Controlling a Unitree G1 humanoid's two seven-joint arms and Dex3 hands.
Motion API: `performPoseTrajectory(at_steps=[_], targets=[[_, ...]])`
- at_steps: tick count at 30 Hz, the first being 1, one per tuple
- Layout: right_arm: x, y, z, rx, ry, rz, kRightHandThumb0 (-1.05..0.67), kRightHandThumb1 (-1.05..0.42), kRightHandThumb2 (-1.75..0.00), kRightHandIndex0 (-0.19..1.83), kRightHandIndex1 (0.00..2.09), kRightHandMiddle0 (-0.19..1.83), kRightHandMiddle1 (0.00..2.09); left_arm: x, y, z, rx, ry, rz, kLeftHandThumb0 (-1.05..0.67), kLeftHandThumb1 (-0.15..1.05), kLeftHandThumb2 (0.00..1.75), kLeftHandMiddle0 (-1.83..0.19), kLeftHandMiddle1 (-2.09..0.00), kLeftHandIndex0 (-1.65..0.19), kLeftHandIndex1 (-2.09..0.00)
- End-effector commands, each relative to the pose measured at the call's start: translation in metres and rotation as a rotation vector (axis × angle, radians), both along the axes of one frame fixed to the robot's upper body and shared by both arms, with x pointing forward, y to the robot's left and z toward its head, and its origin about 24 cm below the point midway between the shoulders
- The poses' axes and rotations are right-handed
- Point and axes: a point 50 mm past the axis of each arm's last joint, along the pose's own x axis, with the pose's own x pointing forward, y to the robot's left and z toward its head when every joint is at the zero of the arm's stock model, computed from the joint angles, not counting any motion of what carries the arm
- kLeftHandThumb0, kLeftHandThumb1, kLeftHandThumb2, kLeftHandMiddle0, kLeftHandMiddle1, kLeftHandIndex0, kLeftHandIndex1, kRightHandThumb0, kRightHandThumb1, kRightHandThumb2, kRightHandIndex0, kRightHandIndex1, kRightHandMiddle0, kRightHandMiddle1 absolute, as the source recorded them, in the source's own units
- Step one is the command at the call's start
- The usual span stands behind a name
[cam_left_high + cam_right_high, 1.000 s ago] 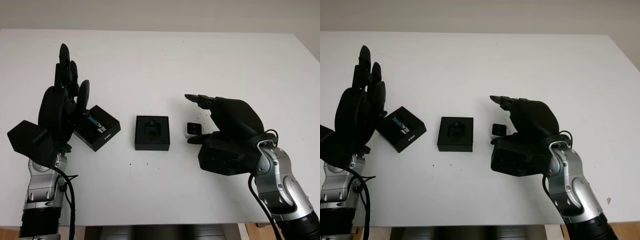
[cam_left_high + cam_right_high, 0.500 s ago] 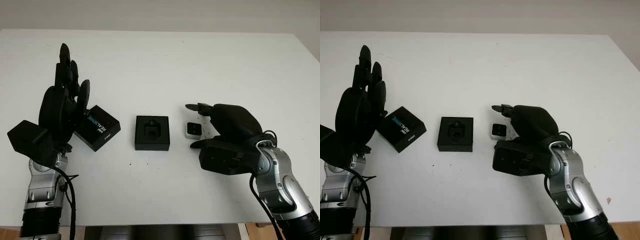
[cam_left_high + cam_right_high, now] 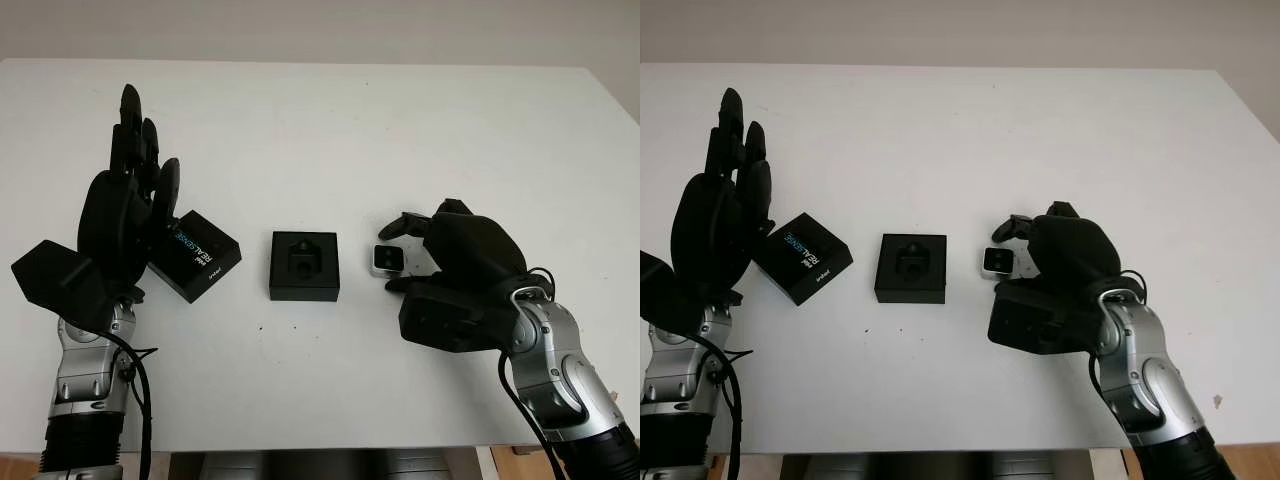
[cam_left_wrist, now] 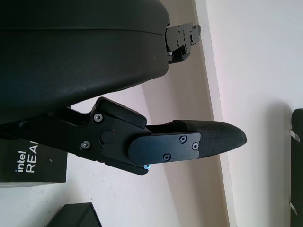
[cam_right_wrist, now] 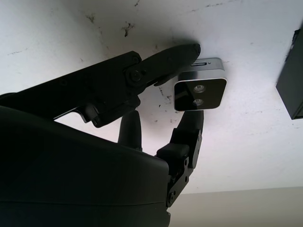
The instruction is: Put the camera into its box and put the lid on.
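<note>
While the right robot hand (image 3: 440,262) curls its black fingers (image 5: 168,59) around the small silver camera with a dark front (image 3: 387,260), the job is only just starting. In the right wrist view one finger touches one side of the camera and another finger touches the other side, so the hand looks to be pinching it. The camera seems to sit on the white counter (image 3: 350,120), though I cannot tell for sure that it has not left the top.

Just beside the camera, toward the middle of the counter, lies the open black square box with a moulded hollow inside (image 3: 304,265). The hollow has nothing in it. The camera is near the box but not touching it.

Farther over, on the other side of the box, lies the flat black lid with blue and white letters (image 3: 195,254). It sits at a slant and apart from the box. The left robot hand (image 3: 128,205) is raised up next to the lid, open, and holding nothing.

So nothing is finished. The camera has to be lifted and set down into the hollow. After that the lid has to be picked up and placed on top of the box.
</note>
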Motion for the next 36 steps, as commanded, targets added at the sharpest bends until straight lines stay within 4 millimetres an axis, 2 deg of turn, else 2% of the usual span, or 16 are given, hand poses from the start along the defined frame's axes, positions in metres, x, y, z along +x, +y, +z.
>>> performPoseTrajectory(at_steps=[1,11,14,16,19,22,23,25,26,28,30,36], targets=[[-0.001,-0.003,-0.005,-0.026,0.014,-0.001,-0.47,-0.86,-0.06,-0.09,2.09,0.39,0.94,0.0,0.001,0.005,0.007,-0.016,0.005,-0.76,1.05,0.49,0.19,-0.01,0.19,0.0],[-0.001,-0.005,-0.011,0.044,0.032,0.0,-0.42,-0.89,-0.06,-0.06,2.09,0.41,1.23,0.0,0.001,0.004,0.006,-0.008,0.009,-0.77,1.05,0.48,0.19,-0.02,0.19,0.0],[-0.001,-0.005,-0.014,0.142,0.039,0.013,-0.34,-0.88,-0.05,0.08,2.09,0.47,1.28,0.0,0.001,0.004,0.011,-0.008,0.011,-0.77,1.05,0.48,0.19,-0.01,0.19,0.0],[0.001,-0.006,-0.016,0.242,0.064,0.003,-0.32,-0.9,-0.06,0.2,1.98,0.45,1.34,0.001,0.001,0.003,0.011,-0.001,0.016,-0.78,1.05,0.48,0.19,-0.01,0.19,0.0],[0.002,-0.007,-0.019,0.294,0.08,-0.013,-0.33,-0.92,-0.06,0.28,1.9,0.44,1.36,0.0,0.001,0.003,0.015,-0.001,0.018,-0.79,1.05,0.47,0.19,-0.01,0.19,0.0],[0.004,-0.01,-0.022,0.337,0.081,-0.039,-0.36,-0.94,-0.06,0.18,1.86,0.42,1.35,0.0,0.001,0.003,0.026,-0.001,0.022,-0.78,1.05,0.48,0.19,-0.01,0.19,0.0],[0.004,-0.011,-0.023,0.356,0.082,-0.052,-0.37,-0.94,-0.06,0.08,1.74,0.41,1.36,0.0,0.001,0.002,0.026,-0.001,0.023,-0.79,1.05,0.48,0.19,-0.01,0.19,0.0],[0.005,-0.012,-0.025,0.389,0.075,-0.07,-0.38,-0.95,-0.06,0.04,1.37,0.39,1.4,-0.001,0.002,0.002,0.022,0.002,0.023,-0.79,1.05,0.48,0.19,-0.01,0.19,0.0],[0.005,-0.013,-0.026,0.391,0.07,-0.075,-0.39,-0.96,-0.06,0.1,1.11,0.37,1.42,-0.001,0.001,0.002,0.019,0.002,0.021,-0.78,1.05,0.48,0.19,0.0,0.19,0.0],[0.006,-0.014,-0.028,0.406,0.058,-0.086,-0.41,-0.97,-0.05,0.17,0.85,0.35,1.43,-0.001,0.001,0.002,0.014,0.001,0.019,-0.78,1.05,0.47,0.19,0.0,0.19,0.0],[0.006,-0.015,-0.03,0.432,0.055,-0.103,-0.41,-0.97,-0.05,0.19,0.76,0.34,1.43,-0.001,0.002,0.001,0.02,0.0,0.016,-0.78,1.05,0.47,0.19,0.0,0.19,0.0],[0.009,-0.017,-0.032,0.489,0.057,-0.136,-0.43,-0.97,-0.05,0.21,0.72,0.34,1.45,-0.001,0.002,0.001,0.026,0.005,0.013,-0.77,1.05,0.48,0.19,0.0,0.19,0.0]])
